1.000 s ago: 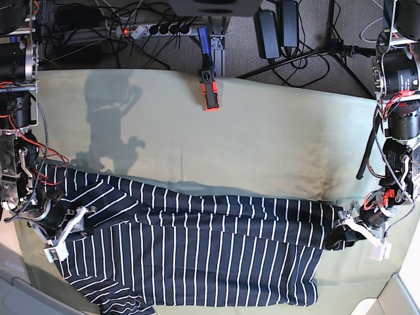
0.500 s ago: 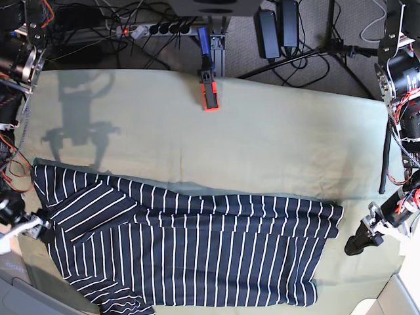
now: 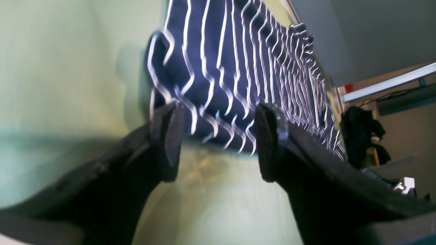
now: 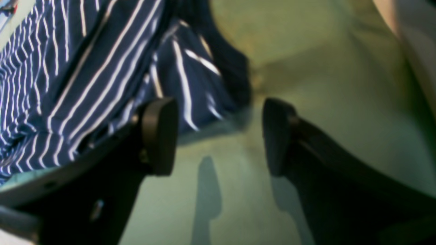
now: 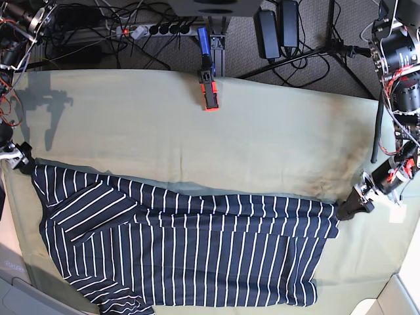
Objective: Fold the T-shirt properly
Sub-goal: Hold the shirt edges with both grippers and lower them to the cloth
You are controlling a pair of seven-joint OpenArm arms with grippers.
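The T-shirt, dark navy with thin white stripes, lies spread across the near half of the pale green cloth. At the shirt's far right corner sits my left gripper, open. In the left wrist view that striped corner lies just beyond my left gripper, with nothing between the pads. My right gripper is at the shirt's far left corner, also open. In the right wrist view the shirt is ahead and left of my right gripper, and its striped corner shows between the fingertips, with green cloth nearer.
A red and black clamp grips the cloth at the table's back edge. Behind it run a power strip, cables and a tripod leg. Bare green cloth fills the back half of the table.
Both grippers had drawn outward off the shirt's ends. Since then the left gripper moved up and in to the far right corner, and the right gripper moved up to the far left corner.
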